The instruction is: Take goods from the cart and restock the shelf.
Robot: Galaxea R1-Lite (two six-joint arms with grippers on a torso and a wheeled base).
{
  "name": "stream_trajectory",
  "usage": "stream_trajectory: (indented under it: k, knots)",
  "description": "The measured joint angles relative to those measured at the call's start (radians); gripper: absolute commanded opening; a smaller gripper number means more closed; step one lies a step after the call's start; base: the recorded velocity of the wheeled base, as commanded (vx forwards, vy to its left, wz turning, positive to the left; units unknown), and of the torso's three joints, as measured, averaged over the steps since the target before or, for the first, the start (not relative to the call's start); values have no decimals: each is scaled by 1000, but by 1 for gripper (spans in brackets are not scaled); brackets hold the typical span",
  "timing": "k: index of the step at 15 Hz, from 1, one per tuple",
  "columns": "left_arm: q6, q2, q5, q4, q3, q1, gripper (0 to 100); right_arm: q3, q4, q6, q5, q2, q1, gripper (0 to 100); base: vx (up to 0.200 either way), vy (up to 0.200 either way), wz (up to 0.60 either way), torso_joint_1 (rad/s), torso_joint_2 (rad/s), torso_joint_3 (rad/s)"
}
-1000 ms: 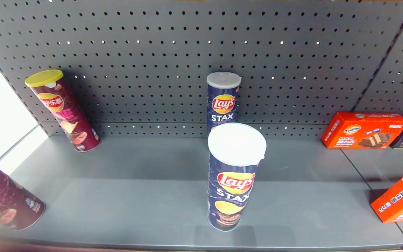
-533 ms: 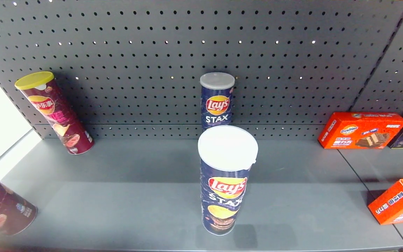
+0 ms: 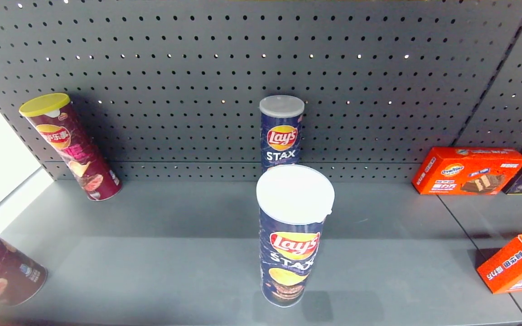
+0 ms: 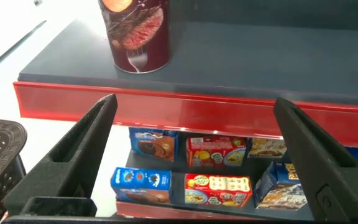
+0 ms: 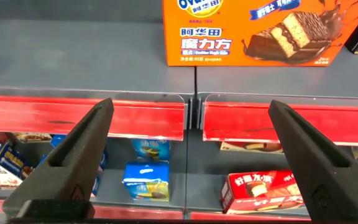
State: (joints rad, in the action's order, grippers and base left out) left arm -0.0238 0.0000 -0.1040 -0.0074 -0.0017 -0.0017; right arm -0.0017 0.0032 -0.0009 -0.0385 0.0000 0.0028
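The grey pegboard (image 3: pixel 261 54) rises behind the grey shelf (image 3: pixel 175 262). Taken from the shelf's middle, a blue chip can (image 3: pixel 292 235) stands upright at 6 o'clock near the front edge. A second blue can (image 3: pixel 281 131) stands at 12 o'clock against the pegboard. A maroon can (image 3: pixel 73 149) with a yellow lid is at 10 o'clock, and another maroon can (image 3: pixel 2 271) is at 8 o'clock. An orange box (image 3: pixel 467 170) lies at 2 o'clock, a second orange box (image 3: pixel 514 265) at 4 o'clock. The left gripper (image 4: pixel 194 102) and the right gripper (image 5: pixel 190 104) hang in front of the shelf, both spread wide and holding nothing.
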Motion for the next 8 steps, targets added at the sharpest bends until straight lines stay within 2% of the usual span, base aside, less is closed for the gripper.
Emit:
stream_trajectory:
  k: [8]
  knots:
    - [0, 0, 0, 0, 0, 0, 100, 0, 0, 0, 0, 0, 0, 100, 0, 0, 0, 0, 0, 0]
